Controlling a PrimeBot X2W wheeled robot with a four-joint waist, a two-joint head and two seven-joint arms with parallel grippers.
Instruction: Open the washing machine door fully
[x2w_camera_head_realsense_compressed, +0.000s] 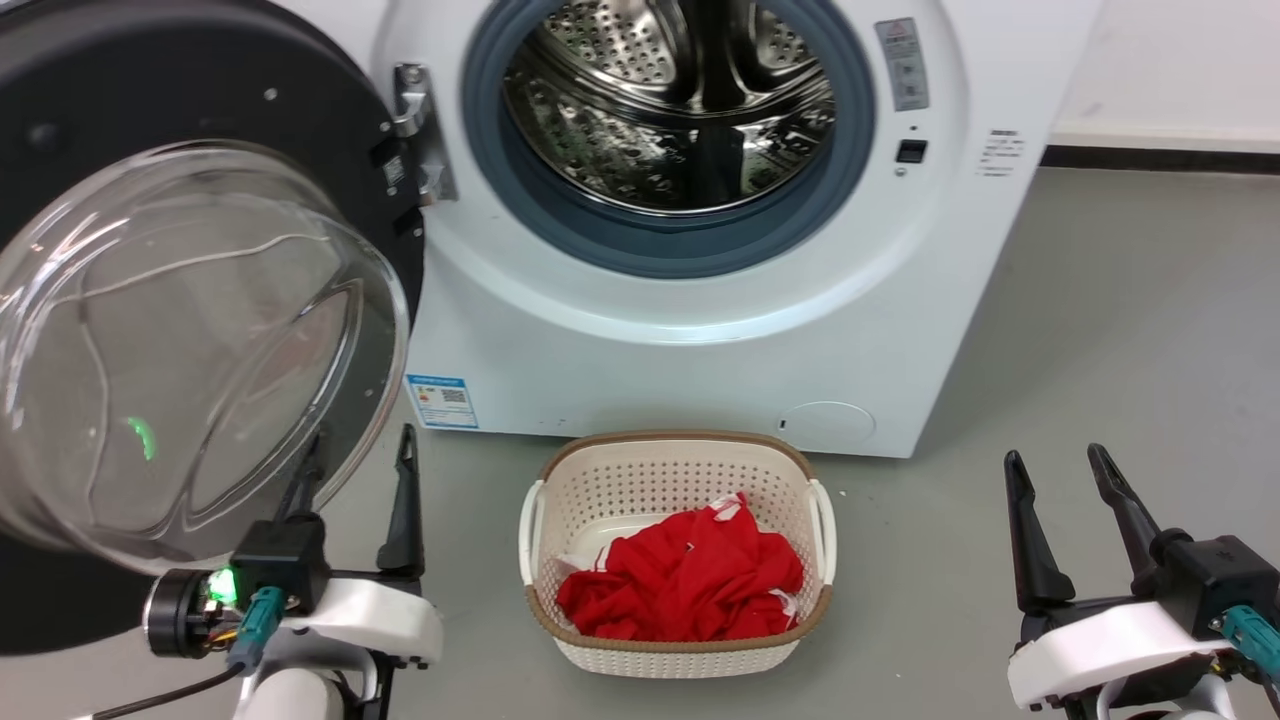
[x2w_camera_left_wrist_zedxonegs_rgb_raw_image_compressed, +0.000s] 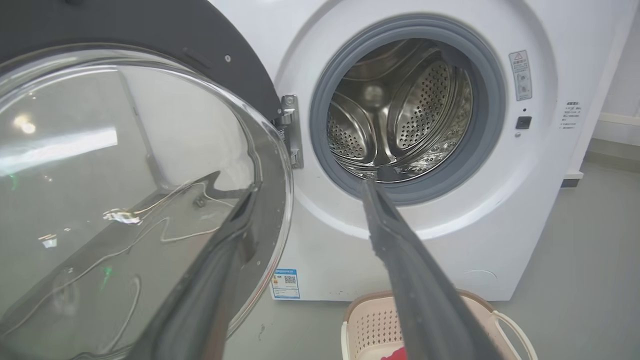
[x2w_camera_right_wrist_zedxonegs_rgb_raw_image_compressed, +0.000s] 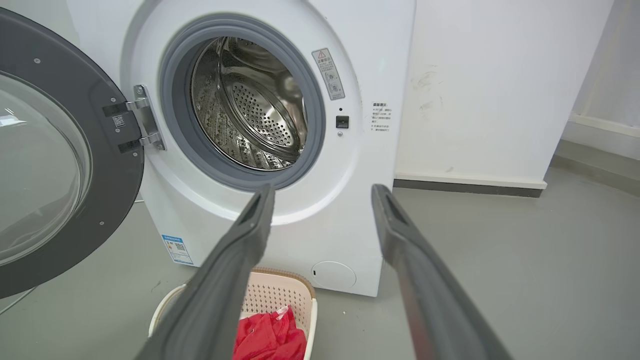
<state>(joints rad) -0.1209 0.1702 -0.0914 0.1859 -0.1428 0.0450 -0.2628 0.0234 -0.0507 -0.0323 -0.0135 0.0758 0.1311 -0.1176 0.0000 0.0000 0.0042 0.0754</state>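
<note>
Before the left side of the washing machine, the left gripper is held released, its fingers spread at the lower rim of the washing machine door. Before its right side, the right gripper is held released and empty. The door is swung wide on the machine's left.

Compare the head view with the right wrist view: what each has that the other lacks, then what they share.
Head view: the left end effector, open, beside the washing machine door, and the whole basket. Right wrist view: the blue-grey gasket as a complete ring, and scuff marks on the wall. Both: the door swung open on its hinge, the steel drum, red cloth in the basket, the open right end effector.
</note>
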